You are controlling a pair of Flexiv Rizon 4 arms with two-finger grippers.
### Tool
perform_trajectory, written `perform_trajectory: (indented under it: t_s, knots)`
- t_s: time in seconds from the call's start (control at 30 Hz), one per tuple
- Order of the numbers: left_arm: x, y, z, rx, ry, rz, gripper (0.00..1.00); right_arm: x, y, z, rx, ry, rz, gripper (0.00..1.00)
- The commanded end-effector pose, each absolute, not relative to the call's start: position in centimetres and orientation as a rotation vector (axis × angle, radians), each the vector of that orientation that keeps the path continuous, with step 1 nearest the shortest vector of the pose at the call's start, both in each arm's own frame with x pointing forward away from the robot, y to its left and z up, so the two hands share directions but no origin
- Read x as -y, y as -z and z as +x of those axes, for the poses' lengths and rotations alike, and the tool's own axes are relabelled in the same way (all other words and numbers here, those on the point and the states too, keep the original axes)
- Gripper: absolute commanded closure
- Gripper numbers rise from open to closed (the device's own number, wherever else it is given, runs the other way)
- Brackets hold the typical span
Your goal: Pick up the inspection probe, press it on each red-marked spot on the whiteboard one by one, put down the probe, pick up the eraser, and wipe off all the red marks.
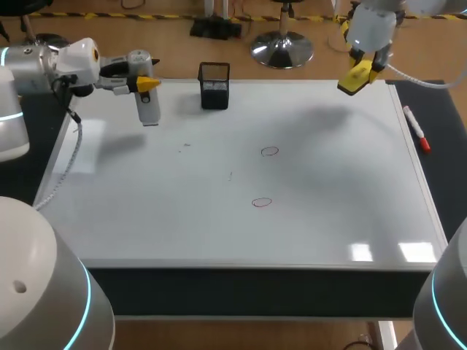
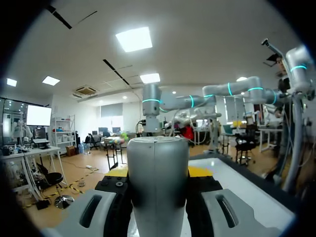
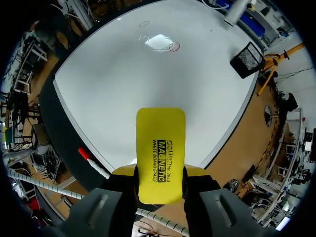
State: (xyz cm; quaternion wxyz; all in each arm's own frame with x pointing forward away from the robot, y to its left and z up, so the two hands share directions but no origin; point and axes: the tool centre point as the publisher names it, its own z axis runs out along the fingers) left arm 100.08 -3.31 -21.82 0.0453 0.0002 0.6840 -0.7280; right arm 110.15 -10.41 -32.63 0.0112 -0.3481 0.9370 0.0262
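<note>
Right gripper (image 1: 363, 73) clamps the yellow eraser (image 1: 352, 82) above the whiteboard's (image 1: 328, 219) far right corner; left gripper (image 1: 148, 84) grips the probe (image 1: 149, 109) over its far left corner. Two red marks (image 1: 270, 152) near the middle are unwiped, and pressing looks next: lower the probe onto them. Mesh cup (image 1: 214, 86) stands at the far edge, marker (image 1: 417, 129) beside the right edge

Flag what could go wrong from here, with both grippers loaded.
1. The left gripper holds the probe above the whiteboard's far left while the right gripper holds the eraser; if both head for the red marks, the arms may collide.
2. The red marker lies beside the board's right edge, near the right arm; a low sweep might knock it.
3. The eraser is gripped by one end, so it may tilt on contact.
</note>
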Motion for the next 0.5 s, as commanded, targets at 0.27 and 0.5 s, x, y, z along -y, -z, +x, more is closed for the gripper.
perform_trajectory:
  t_s: [0.27,0.5]
  knots:
    - [10.6,20.1,95.9,-2.162,2.319,0.202,1.00,10.5,32.6,110.3,-2.926,-0.078,-1.089,1.00]
    - [16.1,20.0,93.6,-2.232,2.377,0.369,1.00,10.5,32.6,110.3,-2.926,-0.078,-1.089,1.00]
